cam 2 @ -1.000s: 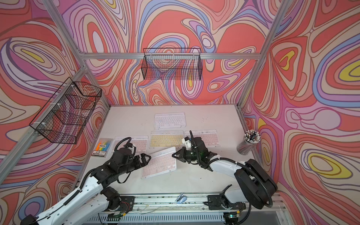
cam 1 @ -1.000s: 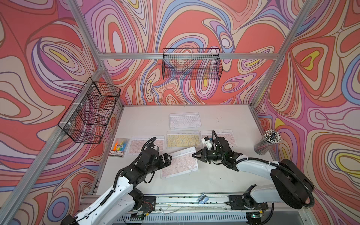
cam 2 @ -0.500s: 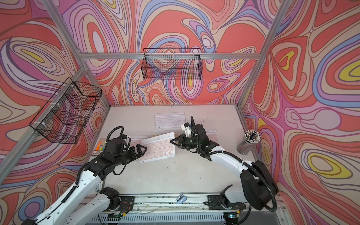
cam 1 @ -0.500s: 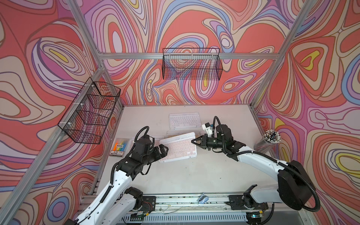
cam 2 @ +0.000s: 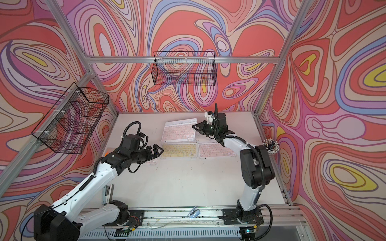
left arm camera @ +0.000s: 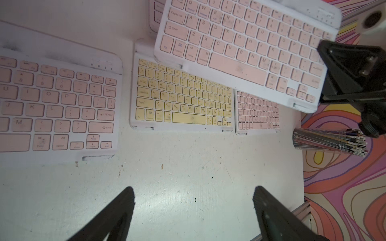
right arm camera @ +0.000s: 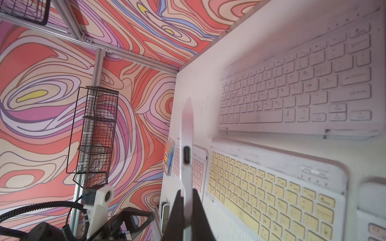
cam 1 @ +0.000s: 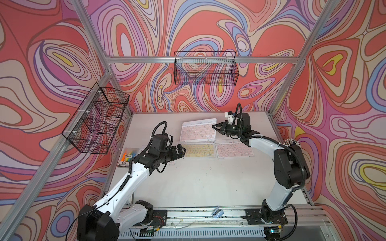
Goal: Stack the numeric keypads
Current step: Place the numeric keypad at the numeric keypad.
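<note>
One pink keypad [cam 1: 198,131] hangs behind the yellow keypad [cam 1: 199,150], pinched at its end by the right claw [cam 1: 217,129], above the white keypad [right arm camera: 296,91]. Left claw [cam 1: 181,150], spread, hovers at the yellow keypad's left end; its arm partly covers a second pink keypad [left arm camera: 56,100]. A third pink keypad [cam 1: 234,148] lies right of the yellow keypad.

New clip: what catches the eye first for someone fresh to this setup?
Loud swirled walls in pink, red and lilac wrap the cell. At the back of the table, the right gripper is shut on the edge of a pink keypad, holding it above the white keypad. The left gripper hangs open by the left end of the yellow keypad.
</note>
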